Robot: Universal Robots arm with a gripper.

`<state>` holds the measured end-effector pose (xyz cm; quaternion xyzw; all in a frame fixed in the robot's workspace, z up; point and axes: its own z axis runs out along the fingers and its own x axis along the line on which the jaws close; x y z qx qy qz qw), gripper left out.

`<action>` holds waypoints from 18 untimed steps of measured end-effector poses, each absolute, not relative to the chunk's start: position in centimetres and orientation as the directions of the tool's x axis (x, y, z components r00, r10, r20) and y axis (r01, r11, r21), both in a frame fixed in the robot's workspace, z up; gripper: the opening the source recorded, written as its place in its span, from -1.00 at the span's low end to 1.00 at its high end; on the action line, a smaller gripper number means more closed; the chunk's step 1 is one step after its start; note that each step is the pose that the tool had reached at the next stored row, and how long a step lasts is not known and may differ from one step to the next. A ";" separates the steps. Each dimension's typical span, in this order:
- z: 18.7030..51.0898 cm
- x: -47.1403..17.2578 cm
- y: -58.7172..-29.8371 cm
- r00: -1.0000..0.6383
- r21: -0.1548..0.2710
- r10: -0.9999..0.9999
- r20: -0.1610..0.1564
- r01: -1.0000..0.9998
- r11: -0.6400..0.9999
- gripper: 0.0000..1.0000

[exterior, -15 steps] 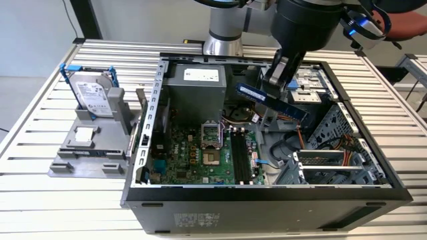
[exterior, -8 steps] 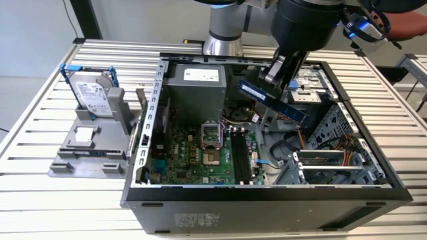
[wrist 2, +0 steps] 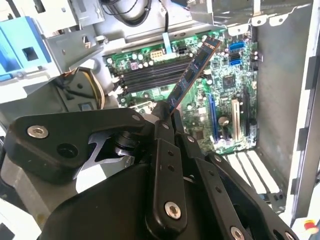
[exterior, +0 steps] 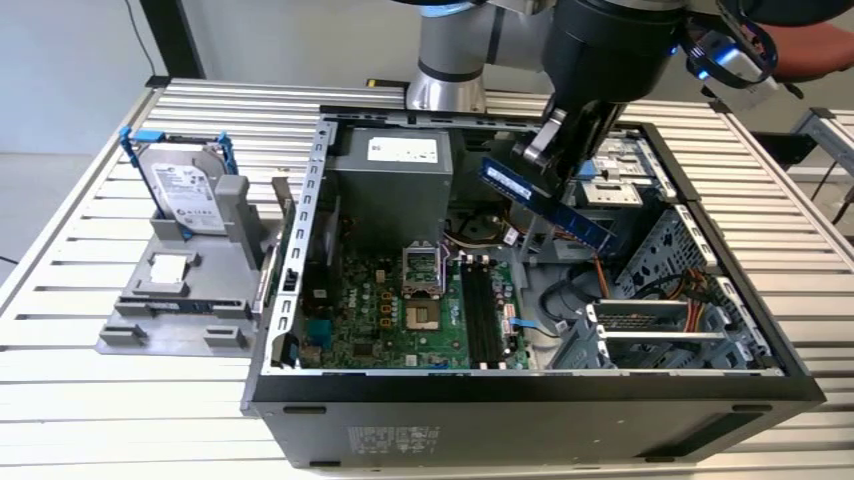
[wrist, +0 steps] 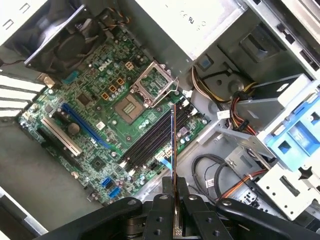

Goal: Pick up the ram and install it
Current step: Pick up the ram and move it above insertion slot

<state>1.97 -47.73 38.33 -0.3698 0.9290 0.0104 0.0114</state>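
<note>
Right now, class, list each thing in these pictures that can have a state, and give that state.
computer case: side open.
ram: held tilted above the motherboard, not seated.
gripper: fingers shut on the ram.
memory slots: all empty.
CPU socket: frame lifted open.
hard drive: upright in its blue bracket, outside the case.

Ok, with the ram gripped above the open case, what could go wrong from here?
The gripper pinches the ram near its middle, but it might pivot or slip. In the exterior view it hangs tilted, not square to the memory slots, so it may meet them crooked or snag the cables.
</note>
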 end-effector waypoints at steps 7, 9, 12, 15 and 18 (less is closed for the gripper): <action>38.3 2.0 -47.7 -0.774 0.011 -0.632 -0.029 -0.633 0.774 -1.00; 38.3 2.0 -47.7 -0.793 0.011 -0.608 -0.029 -0.608 0.794 -1.00; 38.3 2.0 -47.7 -0.812 0.011 -0.583 -0.029 -0.584 0.812 -1.00; 38.3 2.0 -47.7 -0.830 0.010 -0.557 -0.028 -0.558 0.830 -1.00; 38.3 2.0 -47.7 -0.847 0.010 -0.531 -0.028 -0.531 0.847 -1.00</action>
